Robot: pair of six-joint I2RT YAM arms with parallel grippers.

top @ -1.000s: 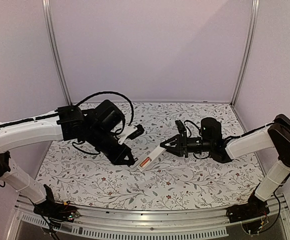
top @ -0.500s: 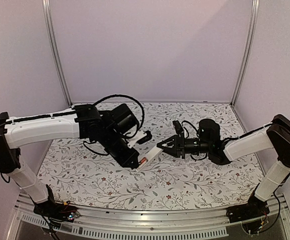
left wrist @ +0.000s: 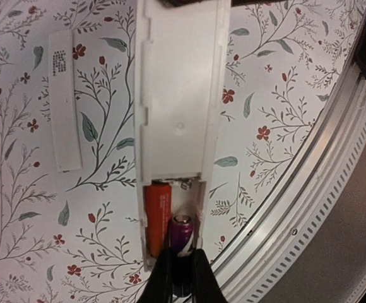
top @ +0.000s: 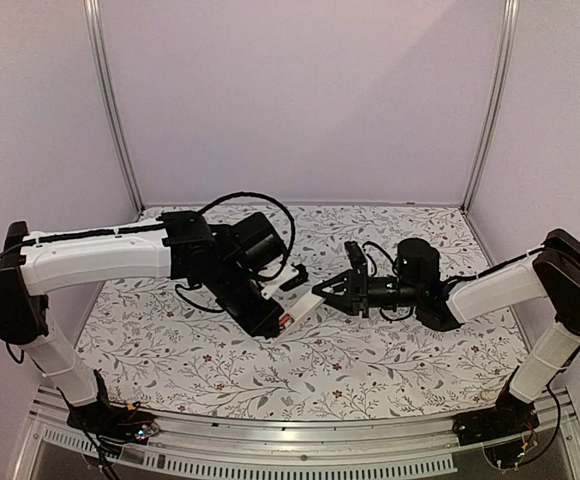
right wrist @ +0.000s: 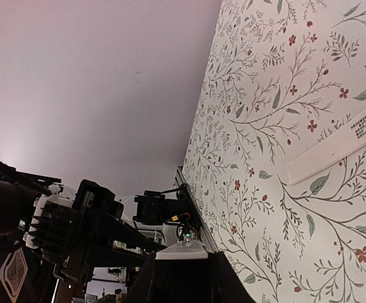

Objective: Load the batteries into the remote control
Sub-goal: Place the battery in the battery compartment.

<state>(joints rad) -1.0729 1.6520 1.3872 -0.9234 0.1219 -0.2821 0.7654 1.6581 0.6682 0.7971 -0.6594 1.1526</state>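
Black left gripper (left wrist: 182, 276): jaws together at the bottom of its wrist view; tips against the near end of the purple battery (left wrist: 182, 232); whether pinching or only pushing, cannot tell
Purple battery: tilted; far end in the right-hand slot of the open bay; not yet lying flat
Orange battery (left wrist: 158, 218): seated in the left-hand slot; just beside the purple one and roughly parallel to it
Remote control (left wrist: 180, 88): held off the table, open bay facing the left wrist camera; long axis runs straight away from the left gripper, in line with its fingers
Right gripper (right wrist: 183, 265): clamped on the remote's far end, opposite the bay
White strip (left wrist: 64, 101): flat on the floral table cover (left wrist: 19, 208); beside the remote, apart from it
Nearer arm: left; judged next move, press the purple battery down and forward along that axis
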